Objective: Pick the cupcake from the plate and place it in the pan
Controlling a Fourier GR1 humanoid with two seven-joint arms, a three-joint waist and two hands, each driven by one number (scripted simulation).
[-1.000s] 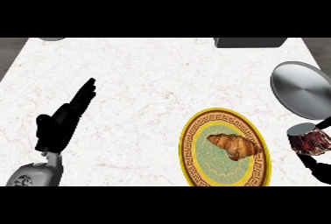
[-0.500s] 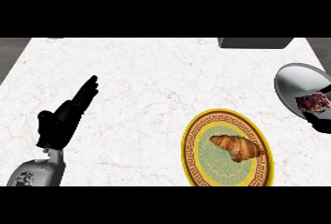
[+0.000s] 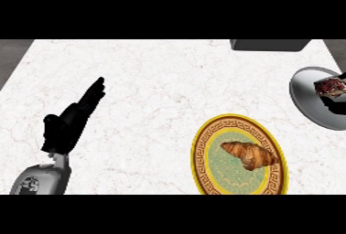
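The right hand [image 3: 336,101] shows at the view's right edge over the grey pan [image 3: 307,93], its fingers curled round the dark cupcake [image 3: 330,87] held above the pan. The left hand [image 3: 73,119] hovers above the marble counter [image 3: 162,82], fingers straight and pointing up-right. A croissant [image 3: 250,154] lies on the yellow-rimmed plate [image 3: 202,151].

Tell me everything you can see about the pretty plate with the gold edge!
The plate is round with a yellow-gold rim, a dark band of golden key pattern inside it, and a pale green patterned middle. It looks like glazed ceramic. It lies flat on the white marble counter, at the lower right, its bottom edge cut off by the view. A brown croissant rests on its middle. No hand touches it. No cupcake is on it.
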